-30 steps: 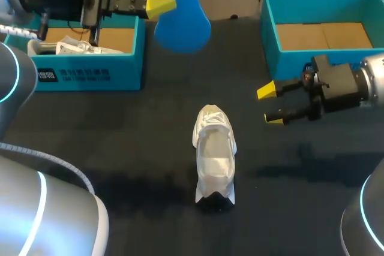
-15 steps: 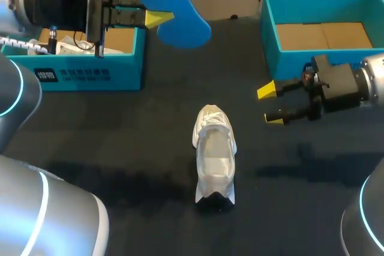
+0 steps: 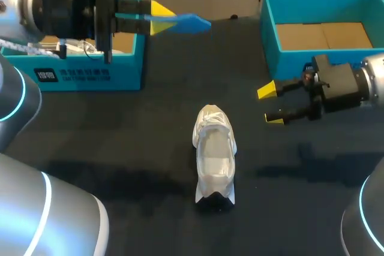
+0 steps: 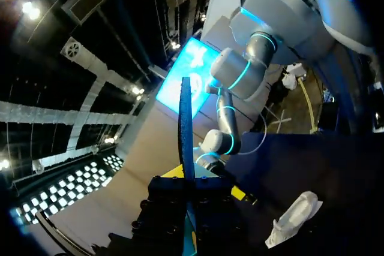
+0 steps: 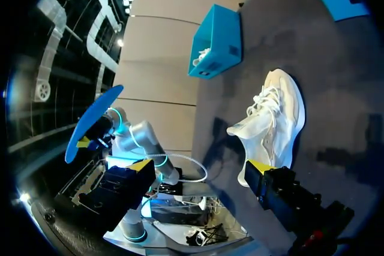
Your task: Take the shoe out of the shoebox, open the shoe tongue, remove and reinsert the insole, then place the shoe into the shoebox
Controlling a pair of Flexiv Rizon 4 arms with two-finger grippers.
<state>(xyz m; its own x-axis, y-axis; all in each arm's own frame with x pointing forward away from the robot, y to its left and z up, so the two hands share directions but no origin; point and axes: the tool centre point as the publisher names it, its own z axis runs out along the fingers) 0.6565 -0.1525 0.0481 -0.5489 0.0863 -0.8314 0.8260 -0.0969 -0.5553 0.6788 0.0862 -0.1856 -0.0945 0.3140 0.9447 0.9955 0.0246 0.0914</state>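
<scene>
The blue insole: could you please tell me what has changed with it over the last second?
The left gripper, shut on the blue insole, rolled its wrist, turning the insole from broadside to edge-on in the head view. The white shoe and the open right gripper stayed put.

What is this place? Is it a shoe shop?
Probably a robot lab, not a shop. Over a dark table, the left gripper holds a blue insole, the right gripper is open, and a white shoe lies in front of a teal shoebox.
</scene>
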